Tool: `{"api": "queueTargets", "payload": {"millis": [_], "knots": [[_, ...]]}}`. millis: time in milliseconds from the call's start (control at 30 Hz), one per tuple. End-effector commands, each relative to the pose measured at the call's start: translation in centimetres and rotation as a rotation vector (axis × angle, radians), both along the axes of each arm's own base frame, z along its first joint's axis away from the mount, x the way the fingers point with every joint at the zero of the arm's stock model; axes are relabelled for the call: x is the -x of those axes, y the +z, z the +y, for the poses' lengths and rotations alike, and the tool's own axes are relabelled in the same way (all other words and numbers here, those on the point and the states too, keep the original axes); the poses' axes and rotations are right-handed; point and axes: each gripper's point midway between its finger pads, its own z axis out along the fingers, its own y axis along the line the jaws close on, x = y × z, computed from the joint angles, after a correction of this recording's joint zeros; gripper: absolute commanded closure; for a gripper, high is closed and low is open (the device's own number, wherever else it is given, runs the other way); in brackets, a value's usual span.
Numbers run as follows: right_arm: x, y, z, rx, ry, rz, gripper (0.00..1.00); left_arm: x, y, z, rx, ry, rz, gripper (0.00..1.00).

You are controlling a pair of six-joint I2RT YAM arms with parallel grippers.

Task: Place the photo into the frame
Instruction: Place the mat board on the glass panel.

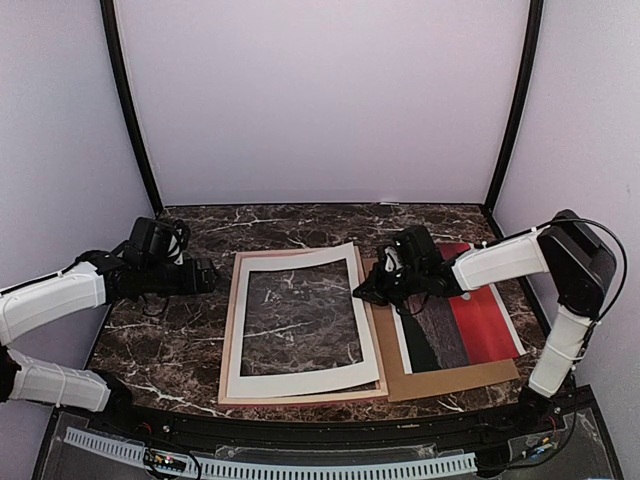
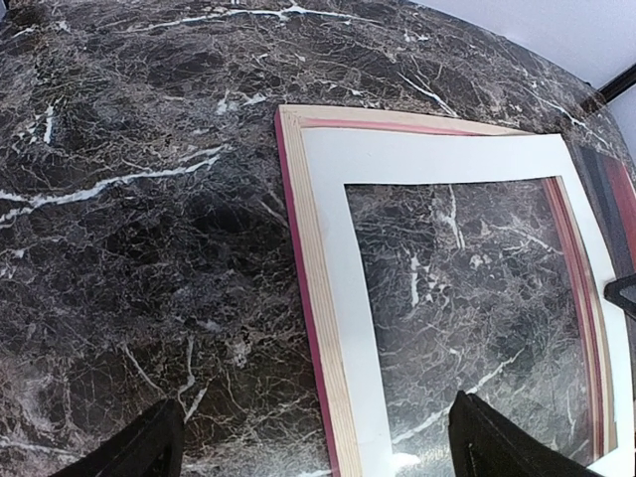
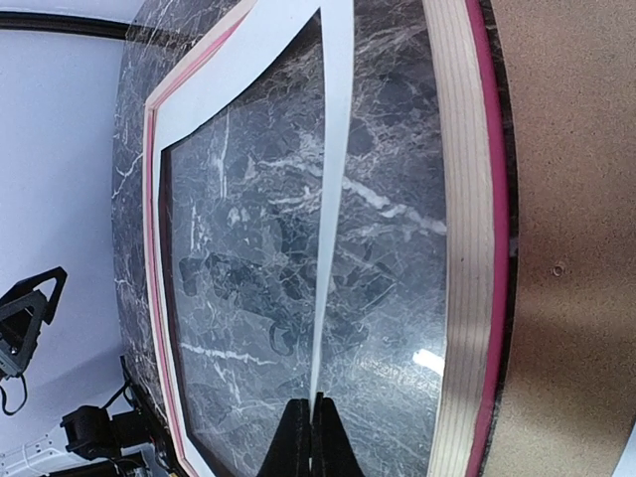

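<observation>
Pinching the white rectangular card mat (image 1: 300, 384) by its right strip in my clenched right gripper (image 3: 308, 437), I'd best seat it squarely within the face-down pale-wood, pink-edged frame (image 2: 310, 298). My left gripper (image 1: 208, 277) hangs spread, empty. The red-orange sunset photo (image 1: 487, 325) lies right of the frame, on the brown board (image 1: 450, 381).

Bright, even light falls from overhead and casts no hard shadows; only soft dark patches lie under the arms on the table (image 1: 300, 225). The walls take a faint lilac cast. The white mat (image 1: 300, 382) is the brightest patch, close to washed out. In the right wrist view a small glare spot shines near 5 o'clock, and the right gripper (image 3: 312, 437) at 6 o'clock is out of focus. Both wrist views bend straight lines: the frame (image 2: 323, 328) bows outward. The overhead view is slightly soft.
</observation>
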Motion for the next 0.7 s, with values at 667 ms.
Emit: {"api": "queueTargets", "payload": {"millis": [667], "knots": [[-0.81, -0.44, 0.65, 0.105, 0.059, -0.043, 0.65, -0.13, 0.21, -0.93, 0.015, -0.027, -0.016, 0.04]]}}
